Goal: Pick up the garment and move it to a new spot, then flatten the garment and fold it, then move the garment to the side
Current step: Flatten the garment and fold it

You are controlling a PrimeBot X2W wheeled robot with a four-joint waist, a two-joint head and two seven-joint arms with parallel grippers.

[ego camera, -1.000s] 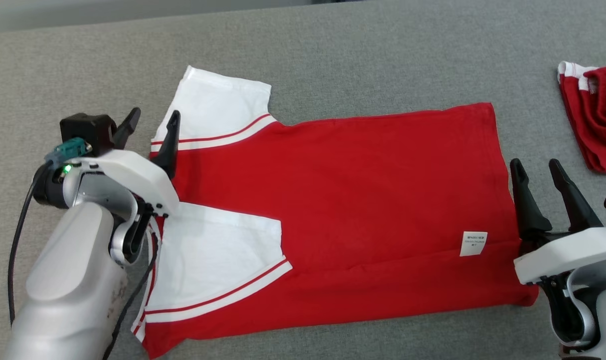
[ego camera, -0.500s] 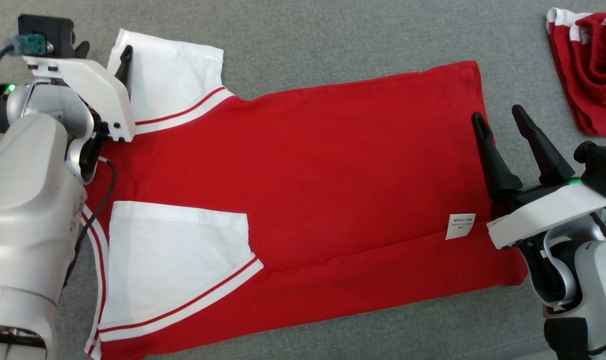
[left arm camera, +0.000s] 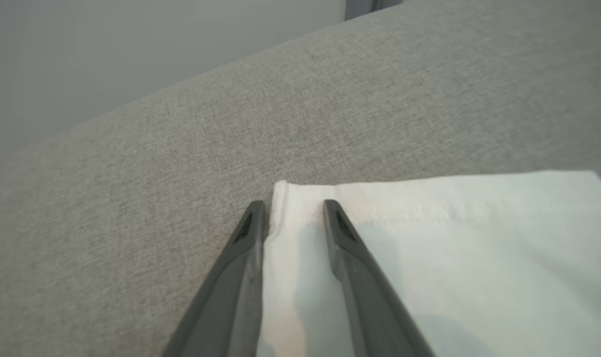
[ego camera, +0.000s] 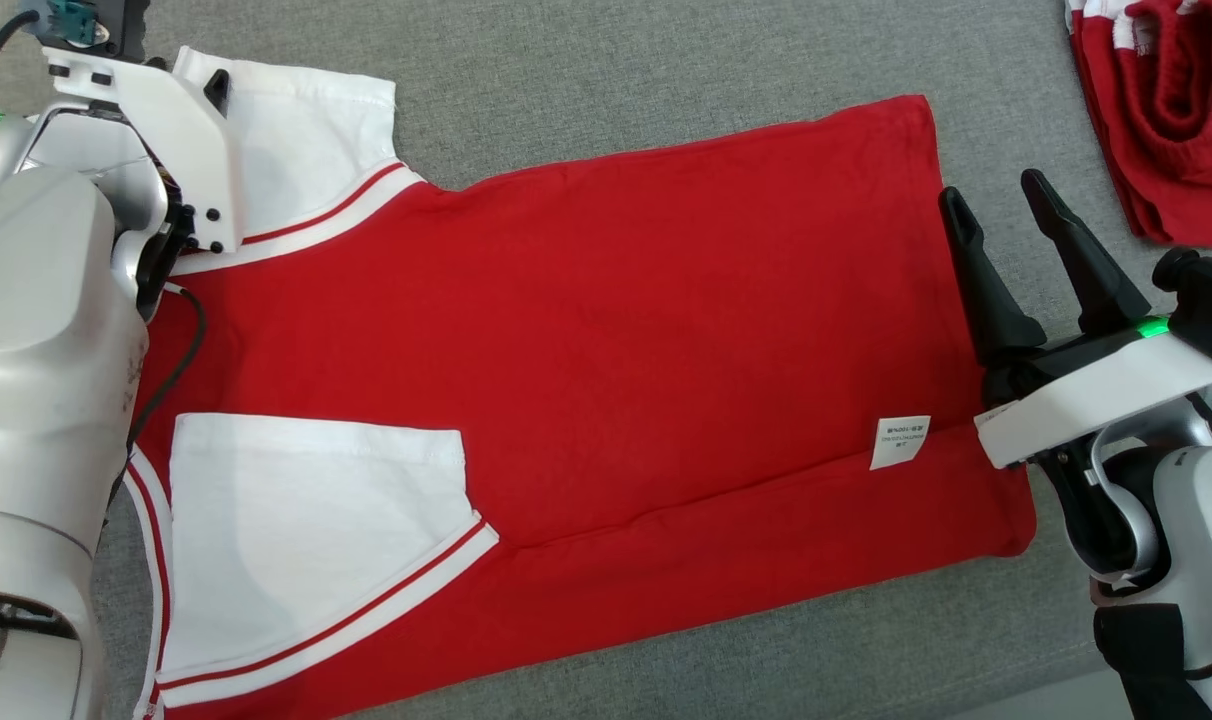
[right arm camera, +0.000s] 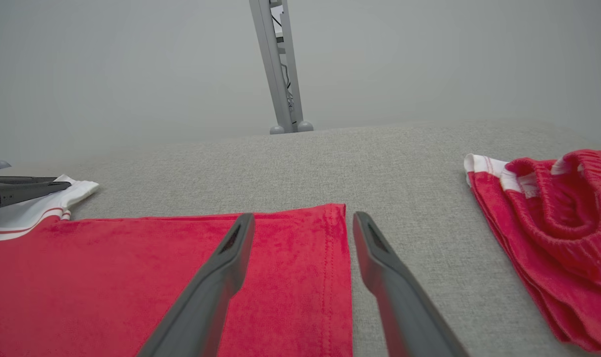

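The garment (ego camera: pixel 616 330), a red shirt with white sleeves, lies flat on the grey surface (ego camera: pixel 616 60), hem to the right. My left gripper (ego camera: pixel 181 75) is at the outer corner of the far sleeve (ego camera: pixel 296 130). In the left wrist view its fingers (left arm camera: pixel 293 206) stand apart, straddling the sleeve's side edge (left arm camera: pixel 429 233). My right gripper (ego camera: pixel 993 187) is open at the hem's far corner. One of its fingers is over the red cloth (right arm camera: pixel 132 277) and the other over the bare surface (right arm camera: pixel 303 217).
A second red and white garment (ego camera: pixel 1166 110) lies bunched at the far right, also at the right of the right wrist view (right arm camera: pixel 553 223). A white label (ego camera: pixel 902 441) is near the hem. A grey stand post (right arm camera: pixel 280 64) rises behind the surface.
The head camera has shifted. My left gripper has reached from the sleeve's stripe out to the far sleeve's corner. My right gripper has moved up along the hem toward its far corner.
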